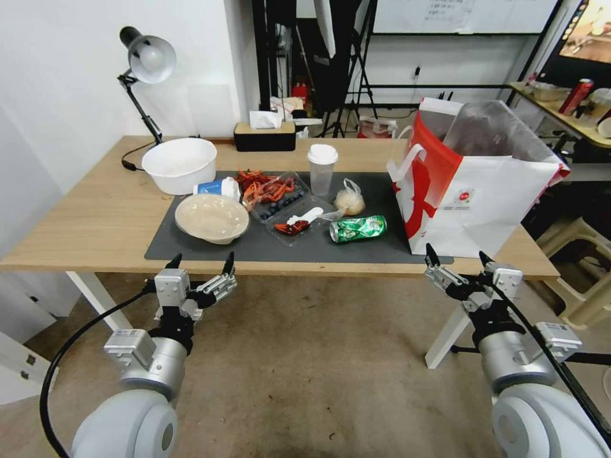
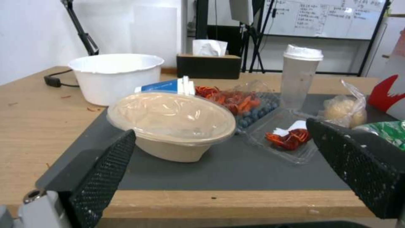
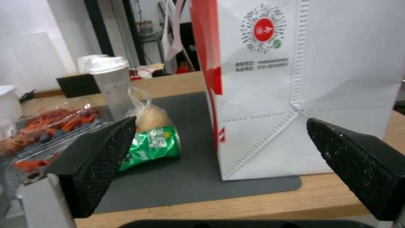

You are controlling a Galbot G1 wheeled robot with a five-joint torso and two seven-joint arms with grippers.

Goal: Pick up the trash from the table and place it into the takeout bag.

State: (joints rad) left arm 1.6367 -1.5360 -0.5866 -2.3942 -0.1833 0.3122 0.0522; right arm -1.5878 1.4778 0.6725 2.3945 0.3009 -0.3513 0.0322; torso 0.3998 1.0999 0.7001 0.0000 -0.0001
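The left gripper (image 1: 200, 262) hangs before the front edge of the tabletop (image 1: 83, 222), its fingers apart and holding nothing. On the dark grey mat (image 1: 267, 245), from the left: the beige disposable bowl (image 1: 211, 218) near the mat's front left corner, the blue-and-white paper cup (image 1: 217, 187) lying behind it, clear trays of red leftovers (image 1: 270, 187), the white-lidded cup (image 1: 322, 168) standing upright, the knotted clear plastic bag (image 1: 349, 200), and the crushed green can (image 1: 358, 228) near the front. The takeout bag (image 1: 484, 191) stands at the right end. The right gripper (image 1: 458, 257) hangs before it, fingers apart, empty.
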